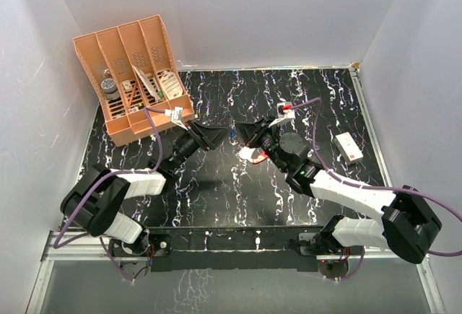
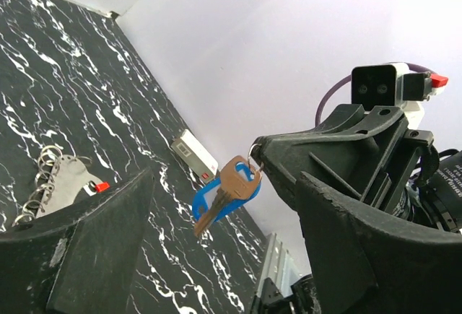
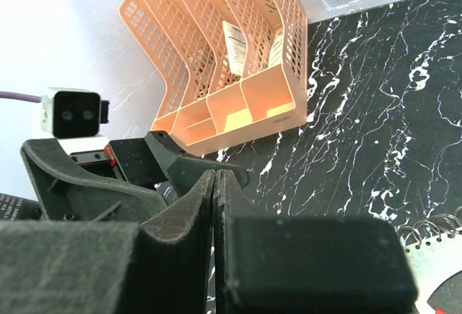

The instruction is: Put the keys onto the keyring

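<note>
A small key with a bright blue plastic tag hangs in the air from a thin wire ring. My right gripper is shut on that ring at its fingertips. In the right wrist view its jaws are pressed together and hide what they pinch. My left gripper faces it, open, one finger on each side of the hanging key without touching it. The red-and-silver keyring lies on the table below the right gripper, with several small rings beside it.
An orange slotted file organiser holding papers and small items stands at the back left. A white box with a red mark lies on the right of the black marbled table. White walls enclose the table.
</note>
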You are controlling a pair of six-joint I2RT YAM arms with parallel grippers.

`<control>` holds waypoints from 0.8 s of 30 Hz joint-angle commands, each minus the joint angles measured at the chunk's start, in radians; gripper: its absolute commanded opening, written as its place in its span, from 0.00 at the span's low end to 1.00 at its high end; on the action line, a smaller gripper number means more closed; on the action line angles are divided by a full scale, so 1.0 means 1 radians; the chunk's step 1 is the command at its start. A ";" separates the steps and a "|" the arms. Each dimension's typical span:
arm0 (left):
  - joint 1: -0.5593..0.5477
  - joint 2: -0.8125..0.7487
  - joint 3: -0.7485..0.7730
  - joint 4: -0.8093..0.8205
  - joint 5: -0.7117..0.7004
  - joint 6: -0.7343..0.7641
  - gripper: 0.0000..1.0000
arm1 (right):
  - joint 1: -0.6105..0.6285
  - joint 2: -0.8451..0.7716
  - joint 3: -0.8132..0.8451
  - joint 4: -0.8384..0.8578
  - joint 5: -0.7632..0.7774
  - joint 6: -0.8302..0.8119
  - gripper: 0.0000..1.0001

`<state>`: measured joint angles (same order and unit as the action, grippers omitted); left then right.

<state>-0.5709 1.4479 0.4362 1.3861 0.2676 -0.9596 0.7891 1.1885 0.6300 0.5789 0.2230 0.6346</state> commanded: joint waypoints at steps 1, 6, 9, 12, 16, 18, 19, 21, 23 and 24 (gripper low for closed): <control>0.009 0.031 -0.016 0.221 0.032 -0.101 0.76 | -0.007 -0.027 -0.009 0.093 -0.007 0.007 0.00; 0.009 0.047 -0.008 0.260 0.034 -0.123 0.74 | -0.010 -0.004 -0.009 0.113 -0.022 0.021 0.00; 0.010 0.054 -0.009 0.286 0.031 -0.133 0.72 | -0.010 0.012 -0.006 0.122 -0.028 0.029 0.00; 0.014 0.063 -0.008 0.320 0.025 -0.152 0.67 | -0.010 0.021 -0.007 0.128 -0.033 0.037 0.00; 0.015 0.091 0.000 0.379 0.023 -0.190 0.66 | -0.012 0.034 -0.009 0.139 -0.034 0.042 0.00; 0.015 0.100 0.004 0.398 0.017 -0.207 0.66 | -0.013 0.037 -0.011 0.144 -0.034 0.043 0.00; 0.016 0.101 0.010 0.398 0.017 -0.210 0.66 | -0.012 0.038 -0.011 0.144 -0.034 0.043 0.00; 0.016 0.098 0.016 0.399 0.017 -0.210 0.66 | -0.014 0.044 -0.009 0.145 -0.036 0.043 0.00; 0.016 0.090 0.021 0.398 0.010 -0.211 0.65 | -0.014 0.047 -0.012 0.146 -0.036 0.046 0.00; 0.018 0.086 0.025 0.398 0.010 -0.210 0.64 | -0.015 0.049 -0.015 0.150 -0.033 0.050 0.00</control>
<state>-0.5598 1.5604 0.4252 1.4593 0.2844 -1.1500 0.7822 1.2366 0.6231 0.6434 0.1879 0.6735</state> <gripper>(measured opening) 0.654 0.007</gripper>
